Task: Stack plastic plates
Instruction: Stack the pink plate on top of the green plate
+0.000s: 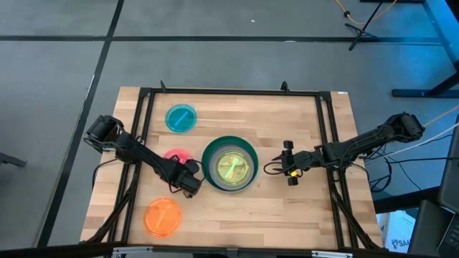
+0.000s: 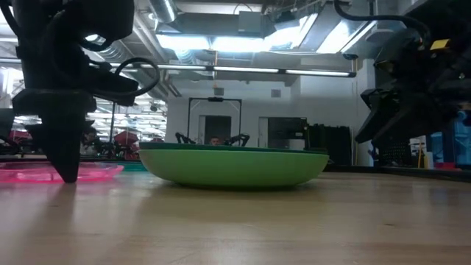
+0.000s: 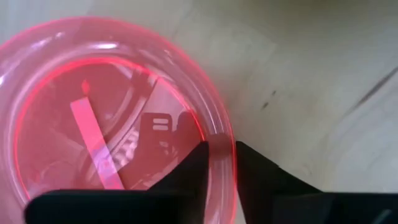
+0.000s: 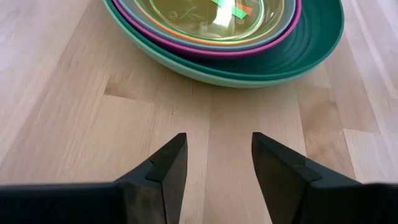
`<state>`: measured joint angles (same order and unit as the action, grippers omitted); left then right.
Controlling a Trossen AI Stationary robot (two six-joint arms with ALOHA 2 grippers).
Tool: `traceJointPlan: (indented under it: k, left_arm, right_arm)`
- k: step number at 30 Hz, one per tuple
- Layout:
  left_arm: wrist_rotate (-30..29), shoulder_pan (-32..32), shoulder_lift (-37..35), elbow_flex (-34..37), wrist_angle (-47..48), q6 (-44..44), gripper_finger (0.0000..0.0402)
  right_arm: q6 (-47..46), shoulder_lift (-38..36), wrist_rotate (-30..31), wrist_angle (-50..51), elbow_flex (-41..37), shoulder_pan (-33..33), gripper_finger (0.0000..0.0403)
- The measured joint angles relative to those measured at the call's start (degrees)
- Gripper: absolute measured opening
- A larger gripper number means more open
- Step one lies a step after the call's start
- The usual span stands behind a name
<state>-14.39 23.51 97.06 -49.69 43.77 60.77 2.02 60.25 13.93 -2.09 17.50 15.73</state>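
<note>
Wooden table [image 1: 287, 215] under a black frame. At centre a nested stack [image 1: 229, 165]: dark green plate [image 4: 311, 43] outermost, magenta rim [image 4: 283, 31] inside, lime plate [image 1: 231, 167] on top. Orange plate [image 1: 163, 217] near the front-left corner, cyan plate [image 1: 180, 118] behind. Left gripper [image 3: 221, 163] is closing on the red-pink plate [image 3: 93, 124] rim, left of the stack. Right gripper [image 4: 217, 158] spread, just right of the stack, holding nothing

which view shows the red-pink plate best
The left wrist view: the red-pink plate fills it, with the left gripper straddling its rim. The high view shows only a sliver beside the left arm; the low view shows it edge-on at table level; the right wrist view misses it.
</note>
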Motion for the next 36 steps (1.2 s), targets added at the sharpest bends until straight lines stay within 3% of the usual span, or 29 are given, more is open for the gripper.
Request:
traceJointPlan:
  k: [9,13,24,32,36]
  left_arm:
    - [-5.47,0.66,0.13,0.22,0.68,-0.81,0.0006]
    - [-8.36,0.43,0.17,0.35,1.01,-0.52,0.0004]
    - [-9.64,0.11,-0.97,-0.19,2.95,1.66,0.0003]
    - [-15.85,0.13,-1.23,-8.38,12.54,1.51,0.0003]
    - [-18.78,0.13,-1.31,-13.65,14.19,-2.56,0.0004]
  right_arm:
    - [0.00,0.00,0.01,0.00,0.00,0.00,0.0170]
    - [0.00,0.00,0.09,-0.02,0.00,0.00,0.0170]
    - [0.00,0.00,0.52,0.00,0.00,0.00,0.0170]
    - [0.00,0.00,0.57,0.01,0.00,0.00,0.0170]
    - [0.00,0.00,0.57,0.02,0.00,0.00,0.0170]
